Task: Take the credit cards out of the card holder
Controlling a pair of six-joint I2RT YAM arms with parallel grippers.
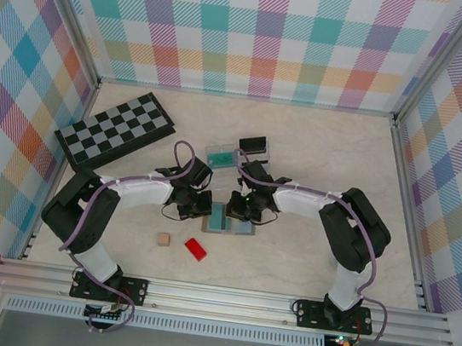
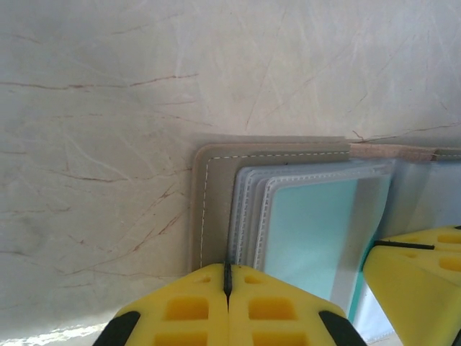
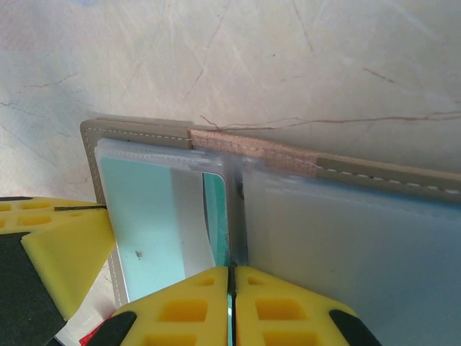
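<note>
The holder has a matt, fabric-like taupe cover with white stitching, and its sleeves are glossy clear plastic, faintly frosted. The card looks like translucent teal plastic, and most of its face shows. The table is smooth and marble-patterned with a soft sheen; the fingers are matt yellow plastic.

Light: bright and even from above across your worktop.
Shadows: soft, faint beneath the arms.
Glare: mild sheen on the card holder sleeves.
Focus: your wrist views look slightly soft.
</note>
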